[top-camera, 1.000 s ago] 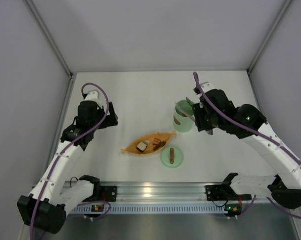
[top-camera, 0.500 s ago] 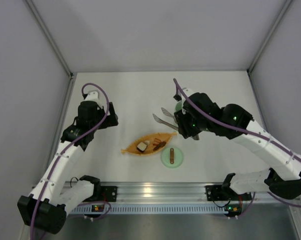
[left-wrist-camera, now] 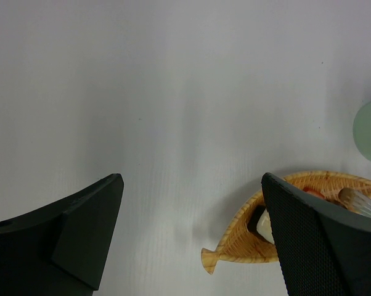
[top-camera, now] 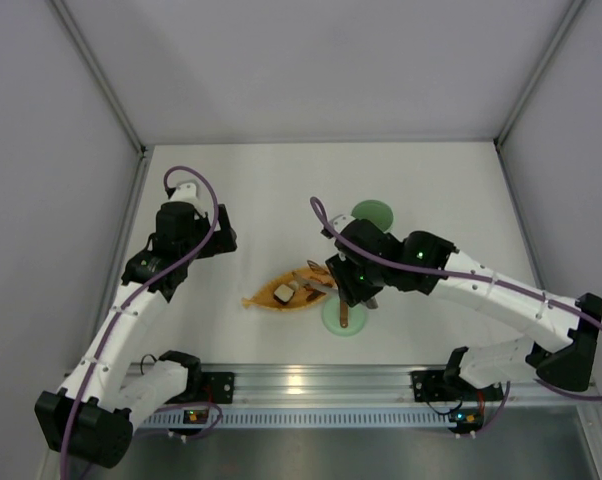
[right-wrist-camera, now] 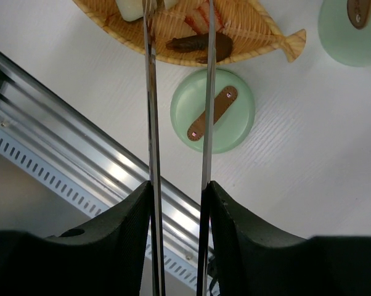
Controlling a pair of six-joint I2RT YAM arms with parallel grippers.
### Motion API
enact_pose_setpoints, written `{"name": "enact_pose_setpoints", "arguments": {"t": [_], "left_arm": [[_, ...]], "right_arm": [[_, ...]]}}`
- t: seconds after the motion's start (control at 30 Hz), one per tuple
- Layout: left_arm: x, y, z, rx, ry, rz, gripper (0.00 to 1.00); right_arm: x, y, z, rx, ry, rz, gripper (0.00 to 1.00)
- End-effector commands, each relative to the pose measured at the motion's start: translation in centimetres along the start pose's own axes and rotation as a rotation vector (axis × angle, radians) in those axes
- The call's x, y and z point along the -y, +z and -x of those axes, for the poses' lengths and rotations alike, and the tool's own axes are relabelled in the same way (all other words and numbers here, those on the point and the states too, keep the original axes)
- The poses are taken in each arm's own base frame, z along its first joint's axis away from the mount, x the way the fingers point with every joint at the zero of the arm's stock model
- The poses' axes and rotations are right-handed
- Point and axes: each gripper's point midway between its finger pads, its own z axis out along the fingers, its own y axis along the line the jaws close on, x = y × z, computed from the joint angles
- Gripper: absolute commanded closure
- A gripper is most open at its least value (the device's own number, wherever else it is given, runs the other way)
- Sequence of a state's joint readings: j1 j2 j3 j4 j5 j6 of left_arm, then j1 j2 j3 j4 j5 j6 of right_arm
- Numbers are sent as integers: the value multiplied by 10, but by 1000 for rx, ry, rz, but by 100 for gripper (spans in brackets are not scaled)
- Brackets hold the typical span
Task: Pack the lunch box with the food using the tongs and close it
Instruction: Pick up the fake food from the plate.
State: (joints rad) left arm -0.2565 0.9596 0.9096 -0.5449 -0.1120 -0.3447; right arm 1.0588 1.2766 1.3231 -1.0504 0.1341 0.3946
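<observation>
1. My right jaws are clenched on the tongs (right-wrist-camera: 151, 123), whose tips are over the food (right-wrist-camera: 198, 43) in the dish (right-wrist-camera: 259, 28).
2. My left jaws are released and empty.
3. The lunch box (top-camera: 372, 213) stands behind the dish, and its lid (right-wrist-camera: 235, 132) lies beside the dish.

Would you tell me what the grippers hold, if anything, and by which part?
The right gripper holds the tongs, fingers pressing both arms well behind the tips. The left gripper holds nothing.

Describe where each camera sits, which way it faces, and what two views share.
Top external: above and behind, looking down on the white table; left arm and right arm show.
Left wrist: looks down at the table; open left tool, orange leaf-shaped dish beyond.
Right wrist: looks along slim grey tongs in the right tool.
Shared: the dish.
</observation>
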Motion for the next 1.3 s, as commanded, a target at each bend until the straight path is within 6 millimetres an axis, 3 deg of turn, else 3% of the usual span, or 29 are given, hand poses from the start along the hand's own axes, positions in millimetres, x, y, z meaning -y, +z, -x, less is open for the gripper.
{"name": "enact_pose_setpoints", "arguments": {"t": [0.0, 0.7, 1.27], "left_arm": [[5, -2, 13, 37, 4, -23, 1], [5, -1, 12, 32, 7, -21, 1], [4, 0, 11, 29, 8, -17, 1]], "right_arm": [[-22, 5, 24, 94, 25, 78, 60], [-24, 46, 14, 55, 27, 54, 64], [-28, 57, 8, 30, 22, 73, 66]]}}
